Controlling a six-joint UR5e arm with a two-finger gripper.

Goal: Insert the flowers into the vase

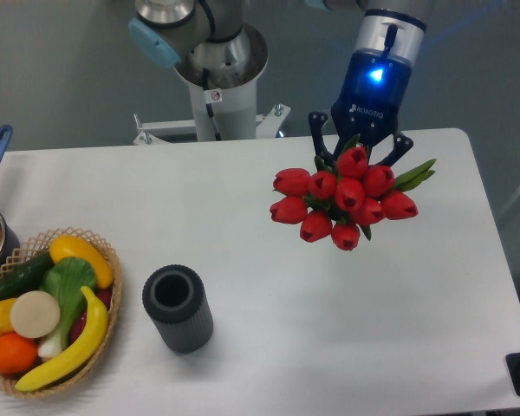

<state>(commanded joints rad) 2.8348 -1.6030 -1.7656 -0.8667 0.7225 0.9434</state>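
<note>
Claw [357,149] around the flowers' [342,204] stems.

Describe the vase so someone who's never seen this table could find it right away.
Start at the white table and look to its front left, where a woven basket of fruit and vegetables sits. Just right of it stands the vase: a short, dark grey-black ribbed cylinder with an open round mouth, the only plain dark thing there.

The arm [199,26] is silver-grey with a pale blue cap, on a white post bearing a small sticker; its gripper [360,143] is dark blue — lit bright blue, white lettering, black fingers.
</note>
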